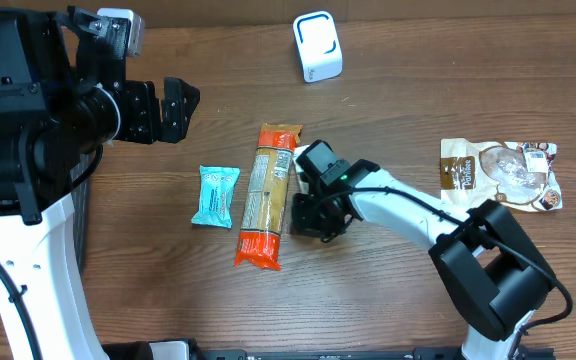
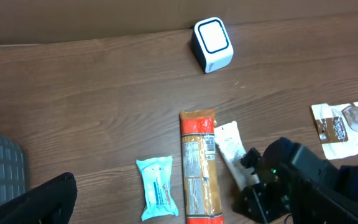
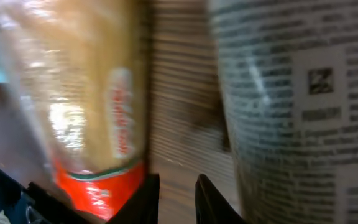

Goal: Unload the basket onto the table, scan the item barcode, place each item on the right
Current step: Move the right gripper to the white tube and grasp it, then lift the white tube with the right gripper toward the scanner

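Observation:
A white barcode scanner (image 1: 317,46) with a blue-rimmed window stands at the back of the table, also in the left wrist view (image 2: 212,43). A long orange pasta pack (image 1: 267,195) lies mid-table. Right beside it lies a small white printed tube (image 2: 229,146), mostly covered by my right gripper (image 1: 308,218). In the right wrist view that gripper (image 3: 178,199) is low over the table, narrowly open, with bare wood between the pasta pack (image 3: 79,99) and the white tube (image 3: 291,93). My left gripper (image 1: 160,108) hangs wide open at the far left, holding nothing.
A teal wipes packet (image 1: 215,195) lies left of the pasta pack. A brown and white pouch (image 1: 501,175) lies at the right. The left arm's body fills the left edge.

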